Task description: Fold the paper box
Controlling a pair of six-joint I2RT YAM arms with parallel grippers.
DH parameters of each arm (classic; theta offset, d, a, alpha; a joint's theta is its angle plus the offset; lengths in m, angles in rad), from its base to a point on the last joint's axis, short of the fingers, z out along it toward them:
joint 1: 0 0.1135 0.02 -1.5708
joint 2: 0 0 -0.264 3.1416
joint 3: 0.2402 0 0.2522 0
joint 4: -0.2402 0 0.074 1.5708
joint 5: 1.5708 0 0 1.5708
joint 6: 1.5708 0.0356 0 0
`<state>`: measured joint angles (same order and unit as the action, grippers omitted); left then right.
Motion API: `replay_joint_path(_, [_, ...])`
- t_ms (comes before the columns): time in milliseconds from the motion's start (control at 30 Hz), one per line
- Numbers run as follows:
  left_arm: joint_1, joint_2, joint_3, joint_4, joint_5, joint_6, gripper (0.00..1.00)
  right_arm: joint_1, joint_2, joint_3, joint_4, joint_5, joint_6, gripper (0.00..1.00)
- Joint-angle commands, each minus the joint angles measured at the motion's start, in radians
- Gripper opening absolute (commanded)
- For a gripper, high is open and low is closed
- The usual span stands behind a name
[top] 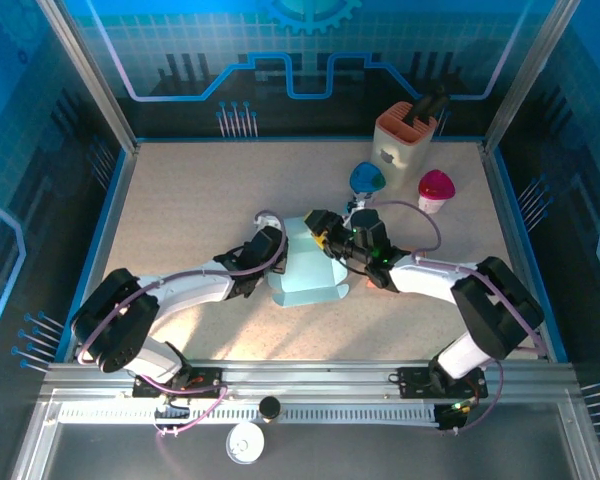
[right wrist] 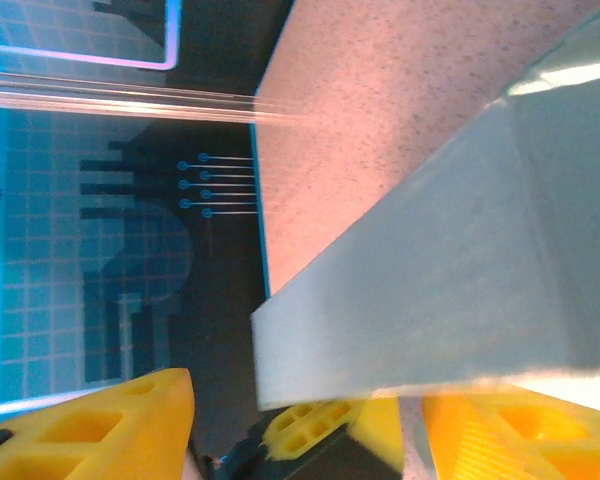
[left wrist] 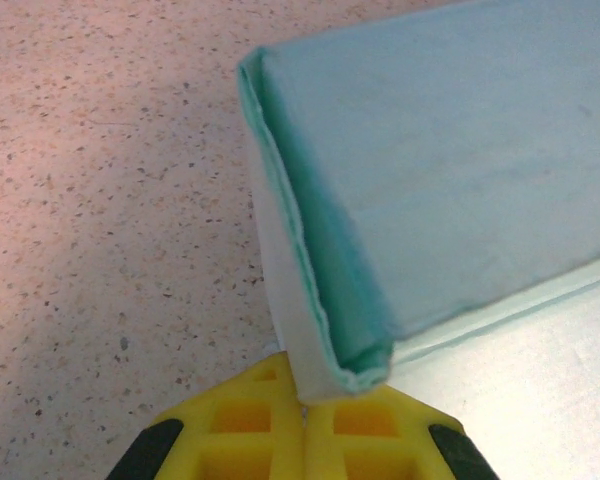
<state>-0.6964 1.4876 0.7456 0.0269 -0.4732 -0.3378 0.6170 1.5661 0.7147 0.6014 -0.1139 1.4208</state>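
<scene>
The pale blue paper box (top: 305, 268) lies partly folded at the table's centre, one wall standing up. My left gripper (top: 272, 248) is at its left side. In the left wrist view its yellow fingers (left wrist: 250, 425) are pressed together, shut on the lower corner of the doubled-over wall (left wrist: 320, 300). My right gripper (top: 330, 238) reaches in from the right over the box's far edge. Its yellow fingers (right wrist: 100, 430) stand wide apart, open, with a box panel (right wrist: 430, 280) lying between them, close against the right finger.
Behind and right of the box stand a tan holder (top: 404, 138) with a black tool in it, a blue cup-like object (top: 367, 179) and a pink-topped white cup (top: 436, 190). Glass walls enclose the speckled table (top: 180, 200). A white disc (top: 246, 442) lies below the front rail.
</scene>
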Motion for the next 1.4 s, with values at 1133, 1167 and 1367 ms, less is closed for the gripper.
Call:
replay_joint_path(1133, [0.056, 0.121, -0.223, 0.558, 0.142, 0.083, 0.24, 0.01, 0.17, 0.066, -0.01, 0.053, 0.159, 0.0])
replay_joint_path(1167, [0.056, 0.123, -0.23, 0.576, 0.136, 0.085, 0.26, 0.01, 0.169, 0.066, -0.011, 0.053, 0.163, 0.0])
replay_joint_path(1367, [0.057, 0.16, -0.231, 0.64, 0.144, 0.085, 0.29, 0.01, 0.17, 0.057, -0.006, 0.051, 0.177, 0.0])
